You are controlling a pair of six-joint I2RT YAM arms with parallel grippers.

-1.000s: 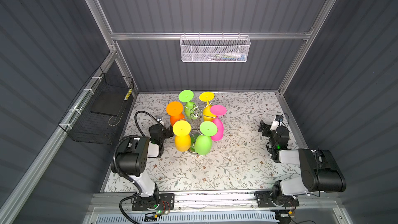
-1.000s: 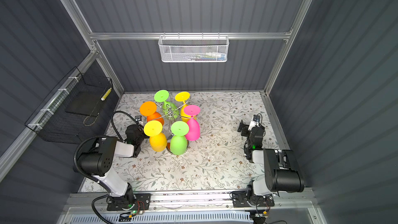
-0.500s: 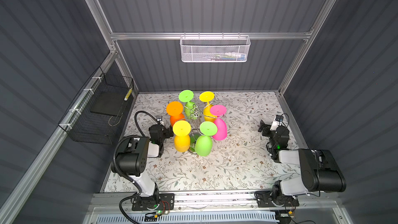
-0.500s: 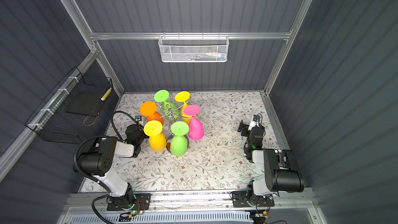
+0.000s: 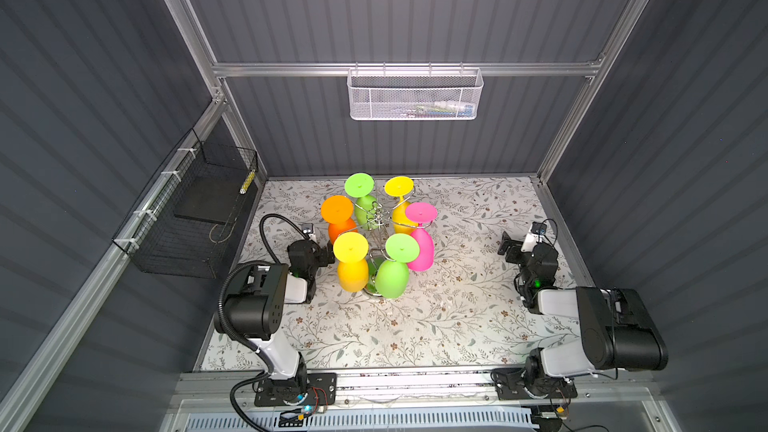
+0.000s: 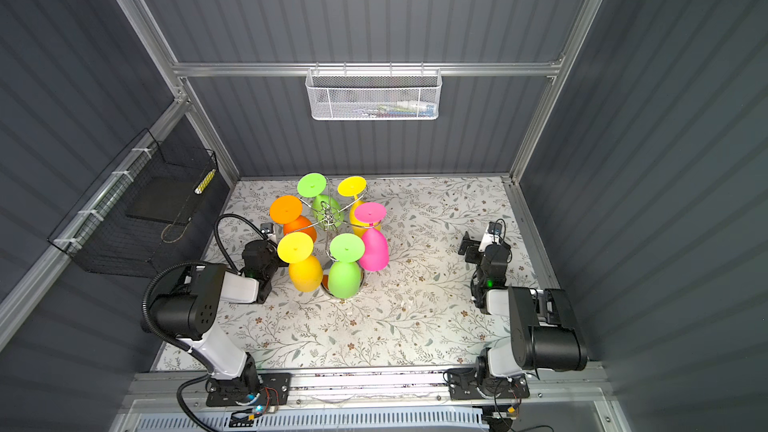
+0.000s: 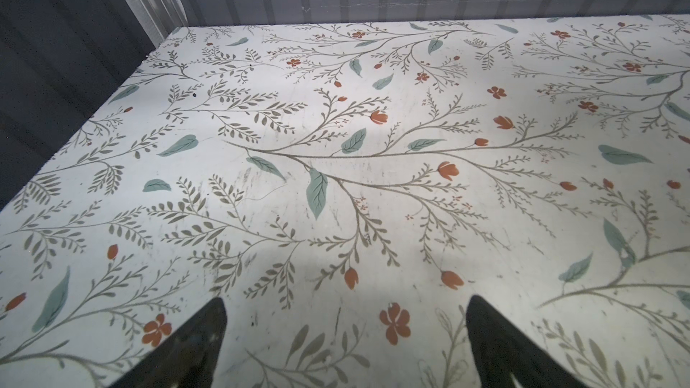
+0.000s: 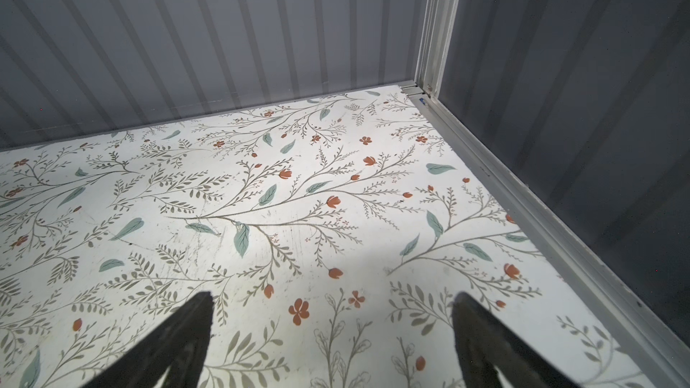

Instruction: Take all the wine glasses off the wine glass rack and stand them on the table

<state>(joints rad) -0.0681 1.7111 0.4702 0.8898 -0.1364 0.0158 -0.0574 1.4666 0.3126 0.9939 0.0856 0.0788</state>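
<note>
The chrome wine glass rack (image 5: 377, 216) stands left of the middle of the floral table (image 5: 457, 317), seen in both top views. Several wine glasses hang upside down from its arms: orange (image 5: 337, 210), yellow (image 5: 351, 272), green (image 5: 392, 278), pink (image 5: 420, 249) and, behind them, another green (image 5: 360, 185) and yellow (image 5: 399, 187). My left gripper (image 7: 345, 300) rests low beside the near yellow glass, open and empty. My right gripper (image 8: 334, 294) sits far to the right, open over bare table (image 8: 261, 181). Neither wrist view shows the rack or a glass.
A white mesh basket (image 5: 414, 95) hangs on the back wall. A black wire basket (image 5: 195, 218) hangs on the left wall. Dark walls and metal frame rails (image 8: 522, 195) enclose the table on three sides.
The pink glass seems to sway a little on its arm. Both arms and grippers stay where they were.
</note>
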